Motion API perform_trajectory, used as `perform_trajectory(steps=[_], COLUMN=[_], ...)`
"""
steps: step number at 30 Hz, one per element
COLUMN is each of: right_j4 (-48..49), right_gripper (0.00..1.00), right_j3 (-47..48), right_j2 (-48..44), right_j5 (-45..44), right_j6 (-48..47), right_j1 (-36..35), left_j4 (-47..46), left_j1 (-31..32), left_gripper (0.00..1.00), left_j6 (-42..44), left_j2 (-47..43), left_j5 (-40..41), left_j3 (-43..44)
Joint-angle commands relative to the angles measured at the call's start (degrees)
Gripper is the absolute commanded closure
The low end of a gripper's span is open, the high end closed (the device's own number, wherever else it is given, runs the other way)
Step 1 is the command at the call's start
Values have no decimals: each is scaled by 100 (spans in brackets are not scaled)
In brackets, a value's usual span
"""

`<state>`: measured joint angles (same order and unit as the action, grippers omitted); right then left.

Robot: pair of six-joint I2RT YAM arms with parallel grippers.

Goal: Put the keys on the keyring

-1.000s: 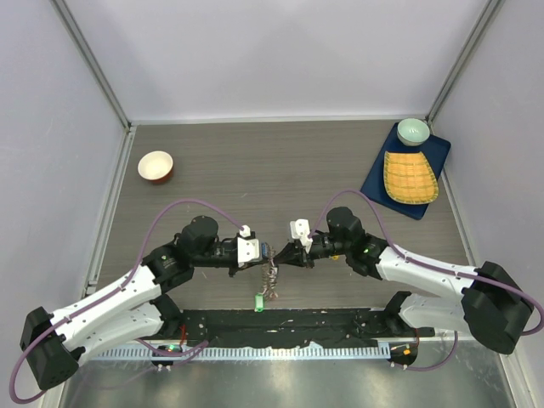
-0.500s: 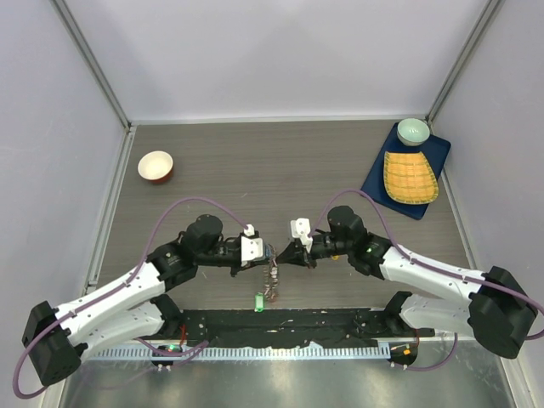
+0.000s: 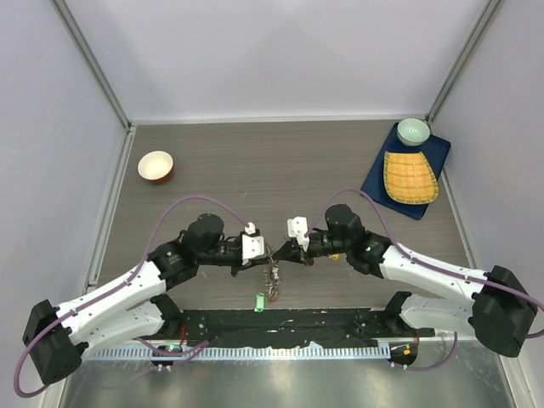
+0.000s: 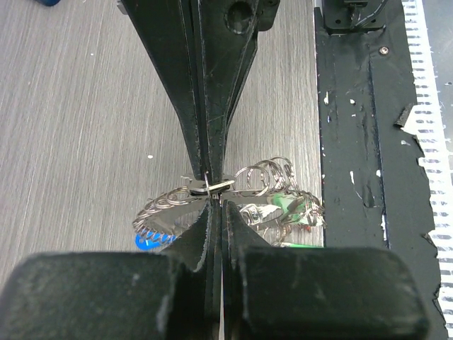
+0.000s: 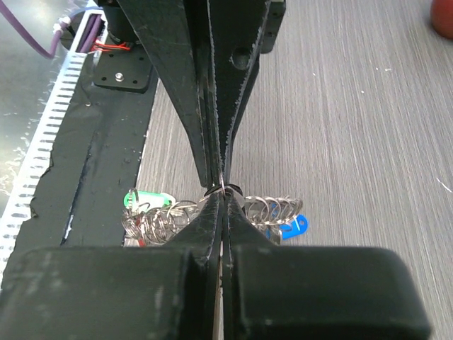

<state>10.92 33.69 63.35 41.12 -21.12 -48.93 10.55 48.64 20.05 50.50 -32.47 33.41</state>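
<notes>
We find the keyring point(image 4: 218, 185) pinched from both sides near the table's point(image 3: 340, 161) front edge.
The left gripper point(image 3: 265, 249) and right gripper point(image 3: 280, 248) meet tip to tip, both clamped on it. The keys point(image 5: 269, 210) hang bunched below, so we judge threading mostly done, though leftovers are unclear.

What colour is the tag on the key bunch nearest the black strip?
Green. The tag shows best in the right wrist view.

Shiny metal keys point(image 4: 166, 210) and keyring point(image 4: 214, 185), one glossy blue plastic tag point(image 4: 145, 241), over a matt wood-grain table point(image 4: 71, 142).
</notes>
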Motion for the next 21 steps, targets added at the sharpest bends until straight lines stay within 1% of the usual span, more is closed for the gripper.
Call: perform_trajectory(steps=[1,5,14,21], right_j4=[-265,-494,-608,-784], right_gripper=[99,99,99,99], right_j3=[147,15,85,76], right_j2=[-252,-543,-376,-368], right_j5=[-701,-1001,-650,-685], right_j6=[-94,-6,-76,-146], right_j1=[-38,-47,-108,-143], left_j4=[-150,-123,-316,-351], left_j1=[22,22,22,22], left_gripper=[100,100,100,100], left_j6=[-11,95,69,78], left_j2=[-172,-295,-304,-330], left_j5=[-14,91,56,162], left_j3=[105,78,8,-19])
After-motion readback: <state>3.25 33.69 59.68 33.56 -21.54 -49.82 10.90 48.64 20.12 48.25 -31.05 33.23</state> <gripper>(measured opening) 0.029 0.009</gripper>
